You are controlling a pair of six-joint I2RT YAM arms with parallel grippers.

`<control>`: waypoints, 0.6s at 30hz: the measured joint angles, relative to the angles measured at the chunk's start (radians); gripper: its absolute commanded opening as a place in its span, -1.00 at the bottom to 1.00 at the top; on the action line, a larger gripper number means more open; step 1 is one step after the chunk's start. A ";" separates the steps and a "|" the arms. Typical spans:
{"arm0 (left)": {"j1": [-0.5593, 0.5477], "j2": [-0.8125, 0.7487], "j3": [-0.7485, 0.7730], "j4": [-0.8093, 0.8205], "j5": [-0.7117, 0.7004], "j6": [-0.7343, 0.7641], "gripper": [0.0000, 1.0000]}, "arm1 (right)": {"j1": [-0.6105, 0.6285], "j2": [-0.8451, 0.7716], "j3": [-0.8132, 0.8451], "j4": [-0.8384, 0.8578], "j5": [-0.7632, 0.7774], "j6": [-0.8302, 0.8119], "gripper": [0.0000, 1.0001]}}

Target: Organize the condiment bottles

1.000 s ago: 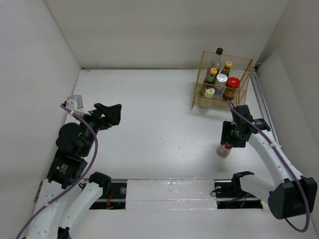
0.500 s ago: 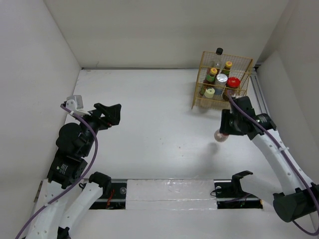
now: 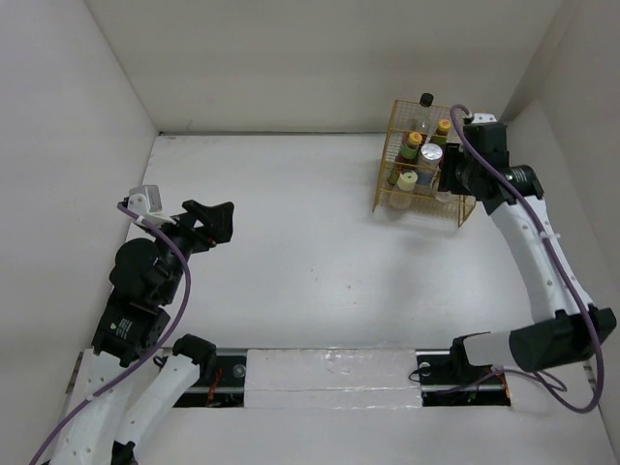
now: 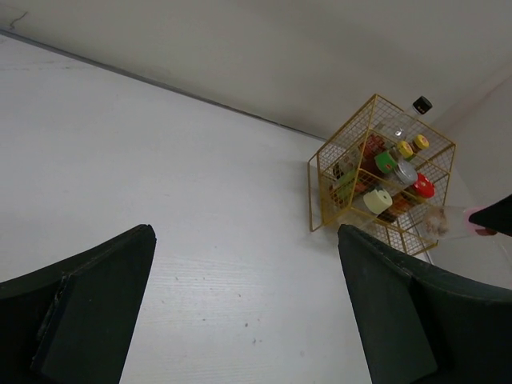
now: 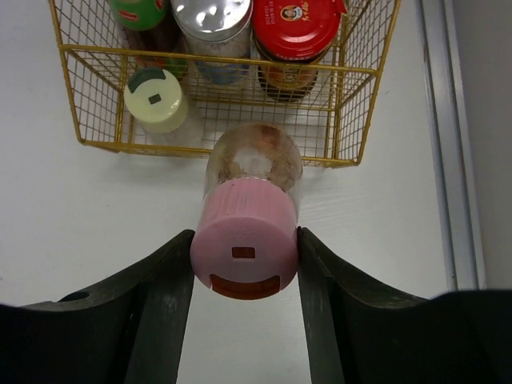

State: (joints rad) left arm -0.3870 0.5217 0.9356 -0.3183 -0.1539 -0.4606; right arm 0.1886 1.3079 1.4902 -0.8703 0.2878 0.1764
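My right gripper (image 5: 246, 240) is shut on the pink cap of a clear pink-capped bottle (image 5: 244, 248) and holds it just in front of the yellow wire rack (image 5: 352, 70). In the top view this gripper (image 3: 455, 176) covers the rack's right front. In the rack stand a red-lidded jar (image 5: 296, 24), a silver-capped bottle (image 5: 212, 16), a cream bottle (image 5: 156, 100) and a yellow-capped bottle (image 5: 140, 12) with a green label. The top view also shows another yellow-capped bottle (image 3: 444, 126) and a black-capped one (image 3: 426, 99). My left gripper (image 3: 215, 221) is open and empty, far left.
The rack (image 3: 441, 107) stands at the table's far right corner, close to the back and right walls. A grey rail (image 5: 448, 144) runs along the table's right edge beside it. In the left wrist view the rack (image 4: 320, 192) is far off, with white table between.
My right gripper has carried the pink-capped bottle from low over the right middle of the table up and back to the rack's front. The left arm has not moved.
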 measured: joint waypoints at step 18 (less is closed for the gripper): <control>0.000 0.000 0.000 -0.002 0.000 0.000 0.88 | -0.202 0.230 0.106 0.090 -0.282 -0.091 -0.03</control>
State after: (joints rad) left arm -0.3870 0.5217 0.9356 -0.3202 -0.1543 -0.4603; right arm -0.0135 1.5379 1.5963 -0.7807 0.0059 0.0856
